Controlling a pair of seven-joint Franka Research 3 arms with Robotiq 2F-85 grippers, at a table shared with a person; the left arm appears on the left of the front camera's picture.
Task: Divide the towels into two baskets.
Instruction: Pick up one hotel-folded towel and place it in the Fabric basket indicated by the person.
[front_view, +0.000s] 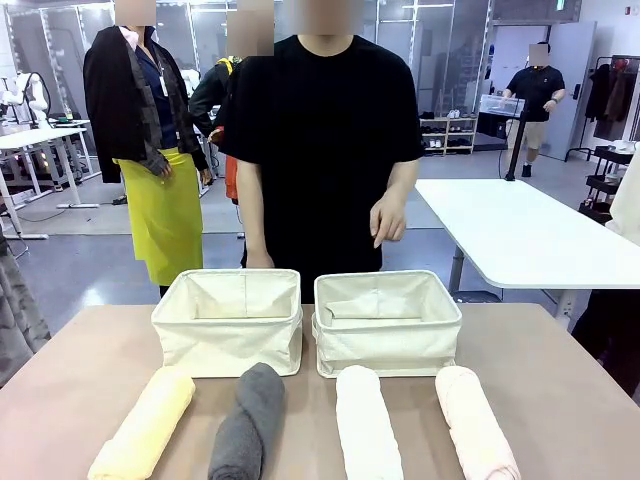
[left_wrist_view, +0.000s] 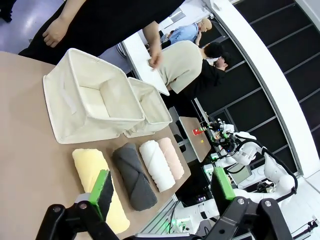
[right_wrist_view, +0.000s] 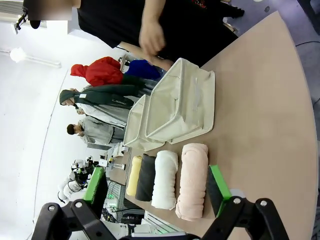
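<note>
Four rolled towels lie side by side on the near half of the table: pale yellow (front_view: 145, 425), dark grey (front_view: 248, 420), white (front_view: 366, 425) and pale pink (front_view: 476, 425). Behind them stand two cream canvas baskets, the left basket (front_view: 228, 322) and the right basket (front_view: 388, 322), both with nothing inside. My left gripper (left_wrist_view: 162, 192) is held open short of the towels, off to their left. My right gripper (right_wrist_view: 157, 187) is held open short of the towels, off to their right. Neither gripper touches anything.
A person in a black shirt (front_view: 325, 140) stands at the far side right behind the baskets, one hand (front_view: 388, 218) hanging above the right basket. A white table (front_view: 530, 235) stands off to the right. Bare tabletop (front_view: 70, 380) flanks the towels.
</note>
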